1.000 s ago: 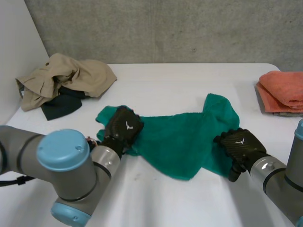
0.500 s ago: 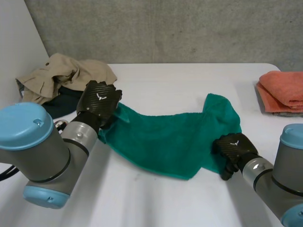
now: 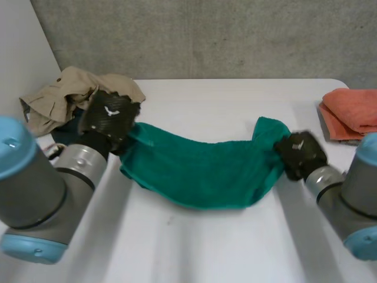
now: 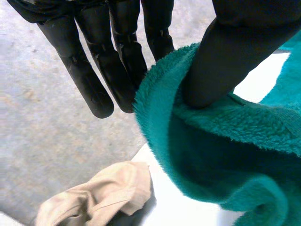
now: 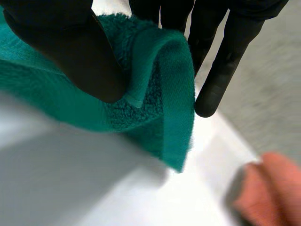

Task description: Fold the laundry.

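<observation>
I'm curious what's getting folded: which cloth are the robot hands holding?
The green fluffy towel, pinched at both ends; the beige crumpled clothes and orange folded towel lie untouched.

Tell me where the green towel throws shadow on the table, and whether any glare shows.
Head view: even, soft light, no glare on the white table; a faint shadow lies under the green towel where its middle sags. Right wrist view: grey shade covers the table below the towel's hanging edge. Left wrist view: the towel's lower fold is dark.
</observation>
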{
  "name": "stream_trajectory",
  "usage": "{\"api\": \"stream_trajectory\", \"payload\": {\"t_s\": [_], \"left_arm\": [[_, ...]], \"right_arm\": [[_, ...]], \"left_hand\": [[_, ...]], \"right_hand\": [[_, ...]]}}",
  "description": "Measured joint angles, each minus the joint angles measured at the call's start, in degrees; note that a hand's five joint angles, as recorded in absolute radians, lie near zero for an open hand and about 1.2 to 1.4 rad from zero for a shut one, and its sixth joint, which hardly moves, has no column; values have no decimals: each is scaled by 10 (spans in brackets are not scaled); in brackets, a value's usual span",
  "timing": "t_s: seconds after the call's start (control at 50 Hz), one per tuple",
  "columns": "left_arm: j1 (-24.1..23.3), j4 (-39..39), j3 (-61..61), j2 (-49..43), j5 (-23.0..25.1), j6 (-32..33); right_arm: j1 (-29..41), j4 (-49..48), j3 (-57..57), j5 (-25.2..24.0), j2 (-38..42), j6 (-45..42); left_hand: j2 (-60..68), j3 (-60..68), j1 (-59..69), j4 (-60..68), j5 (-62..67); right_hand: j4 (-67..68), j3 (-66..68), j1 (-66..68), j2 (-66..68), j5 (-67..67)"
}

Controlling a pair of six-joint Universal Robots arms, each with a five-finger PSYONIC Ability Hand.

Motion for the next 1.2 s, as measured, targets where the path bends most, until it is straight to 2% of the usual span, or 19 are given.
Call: {"api": "stream_trajectory", "payload": {"t_s": [0.08,0.14,0.24,0.36,0.46,0.6,0.62,0.76,0.84,0.9,0.98,1.04,1.16,1.2], "left_arm": [[22,-35,0,47,0,-12],[56,-86,4,105,1,-29],[115,-172,11,166,5,-43],[167,-267,5,189,29,-48],[181,-286,-10,151,62,-61],[170,-249,30,42,77,-97],[163,-230,67,1,76,-109],[147,-173,241,-103,59,-137],[146,-117,366,-137,30,-162],[149,-41,425,-142,8,-189],[152,61,442,-132,-12,-223],[153,109,423,-117,-19,-240],[153,129,347,-101,-16,-250],[152,126,299,-99,-9,-250]], "right_arm": [[-18,43,-21,-3,-61,-16],[-60,142,-66,-9,-125,-52],[-132,307,-143,-23,-172,-116],[-183,465,-197,-48,-181,-191],[-183,503,-209,-57,-154,-207],[-135,460,-243,-55,-89,-142],[-118,435,-265,-50,-62,-115],[-87,333,-377,-7,17,-39],[-79,220,-466,44,48,15],[-76,102,-498,77,47,58],[-75,-21,-494,94,32,92],[-75,-70,-473,89,22,105],[-76,-64,-421,53,15,109],[-78,-40,-391,26,15,108]], "left_hand": [[2,3,0,0,0],[3,4,0,0,0],[3,4,0,2,0],[4,4,0,2,4],[4,4,0,2,8],[4,5,0,2,14],[4,5,0,2,14],[4,5,0,2,14],[4,5,0,2,14],[4,5,0,2,14],[4,5,0,2,14],[4,5,0,2,14],[4,5,0,2,14],[4,5,0,2,18]], "right_hand": [[2,0,0,0,0],[2,0,0,0,4],[3,1,0,0,4],[4,2,9,0,17],[4,2,9,0,21],[4,5,9,0,21],[4,5,9,0,21],[4,5,9,0,21],[4,5,9,0,21],[4,5,9,0,21],[4,5,9,0,21],[4,5,9,0,22],[4,5,9,0,24],[4,5,9,0,24]]}}
